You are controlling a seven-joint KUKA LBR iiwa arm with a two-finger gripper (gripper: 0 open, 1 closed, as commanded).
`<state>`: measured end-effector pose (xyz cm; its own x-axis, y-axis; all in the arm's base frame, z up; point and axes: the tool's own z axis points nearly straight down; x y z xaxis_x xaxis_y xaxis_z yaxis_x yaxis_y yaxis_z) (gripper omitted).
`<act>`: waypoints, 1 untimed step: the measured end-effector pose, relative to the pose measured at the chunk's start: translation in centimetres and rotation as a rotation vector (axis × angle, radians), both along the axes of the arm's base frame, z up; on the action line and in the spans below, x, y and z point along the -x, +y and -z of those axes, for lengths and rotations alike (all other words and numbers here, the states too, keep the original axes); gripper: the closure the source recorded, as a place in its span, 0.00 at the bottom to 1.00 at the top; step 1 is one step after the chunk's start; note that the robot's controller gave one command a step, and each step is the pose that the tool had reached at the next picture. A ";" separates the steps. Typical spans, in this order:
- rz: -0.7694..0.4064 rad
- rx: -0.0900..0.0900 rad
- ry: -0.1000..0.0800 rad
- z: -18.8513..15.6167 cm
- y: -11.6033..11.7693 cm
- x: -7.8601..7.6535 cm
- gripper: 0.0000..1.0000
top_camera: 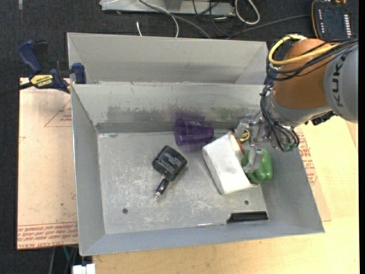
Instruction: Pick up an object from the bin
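Green object (262,170) beside white box (224,165), under hand (254,153), grip unclear; arm (305,81) lettered "KUK"

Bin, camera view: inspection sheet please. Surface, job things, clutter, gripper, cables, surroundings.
Surface: grey metal bin, floor scuffed and worn.
Job's things: white box and green object at the right, on either side of the gripper; neither visibly held.
Clutter: purple cup on its side at the back wall; black charger mid-floor; black flat bar by the front wall.
Gripper: gripper low between white box and green object.
Cables: yellow and black cables looped on the arm; loose cables behind the bin.
Surroundings: dark floor; handheld pendant top right.
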<state>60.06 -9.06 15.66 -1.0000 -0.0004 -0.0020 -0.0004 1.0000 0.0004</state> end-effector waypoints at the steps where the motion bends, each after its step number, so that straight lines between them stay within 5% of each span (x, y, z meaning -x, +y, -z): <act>1: -0.135 -0.003 -0.002 8.5 -6.1 0.2 0.00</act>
<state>59.88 -15.17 7.14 -0.9908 -0.1353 -0.0038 -0.1353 0.9908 0.0032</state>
